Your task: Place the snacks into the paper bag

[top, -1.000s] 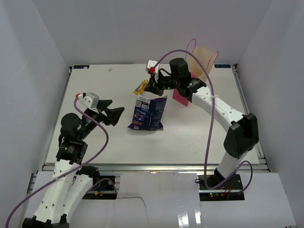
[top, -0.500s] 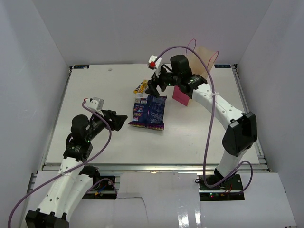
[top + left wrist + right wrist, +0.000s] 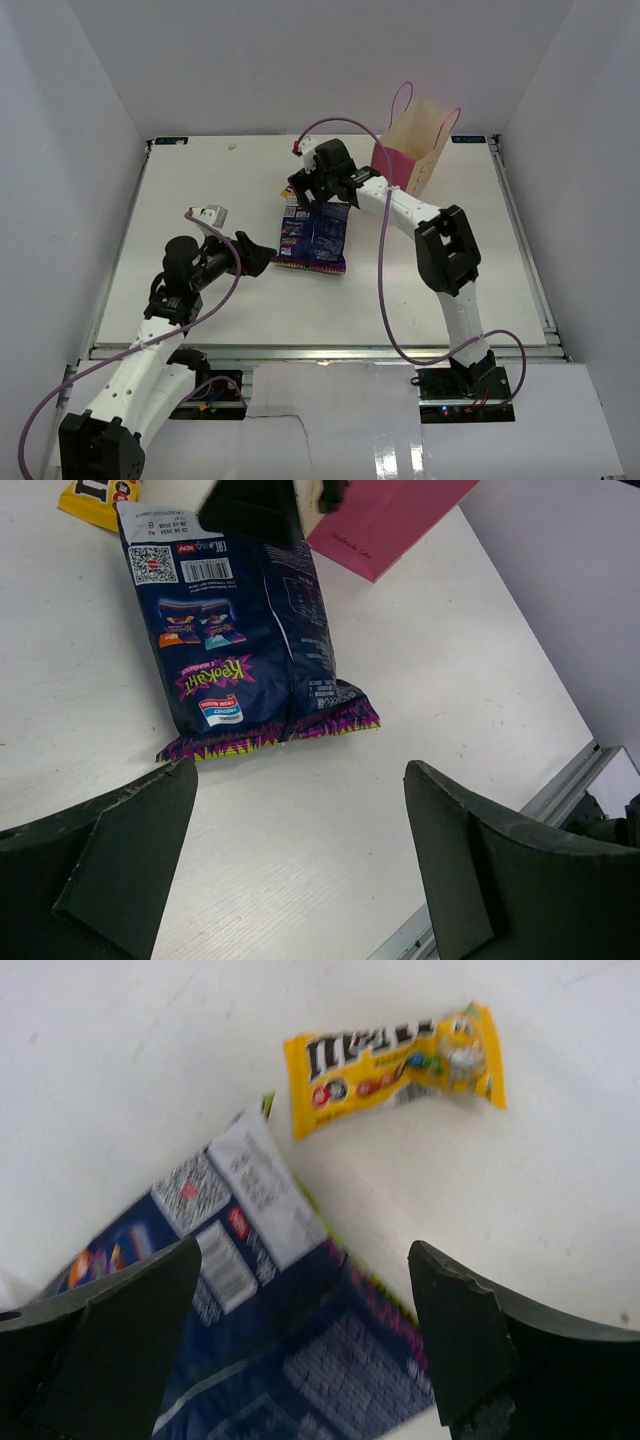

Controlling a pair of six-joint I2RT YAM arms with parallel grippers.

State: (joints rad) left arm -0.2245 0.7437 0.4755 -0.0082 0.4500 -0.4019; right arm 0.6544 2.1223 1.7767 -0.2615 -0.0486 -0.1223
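Observation:
The dark blue-purple snack bag (image 3: pixel 314 236) lies flat on the table, back side up, also seen in the left wrist view (image 3: pixel 245 630). My right gripper (image 3: pixel 312 198) hovers open over its top edge, with the bag (image 3: pixel 270 1350) below its fingers and nothing held. A yellow candy packet (image 3: pixel 395 1058) lies just beyond the bag's top corner (image 3: pixel 95 498). My left gripper (image 3: pixel 262 252) stands open and empty just left of the bag's lower end (image 3: pixel 300 865). The pink paper bag (image 3: pixel 410 150) stands upright at the back right, mouth open.
The pink face of the paper bag (image 3: pixel 385 515) sits close behind the snack bag. The table's near edge with its metal rail (image 3: pixel 575 780) runs to the right in the left wrist view. White walls enclose the table.
My right gripper opened and let go of the blue snack bag, which fell flat from upright. The right arm swung left off the paper bag. My left gripper opened wider and moved toward the bag.

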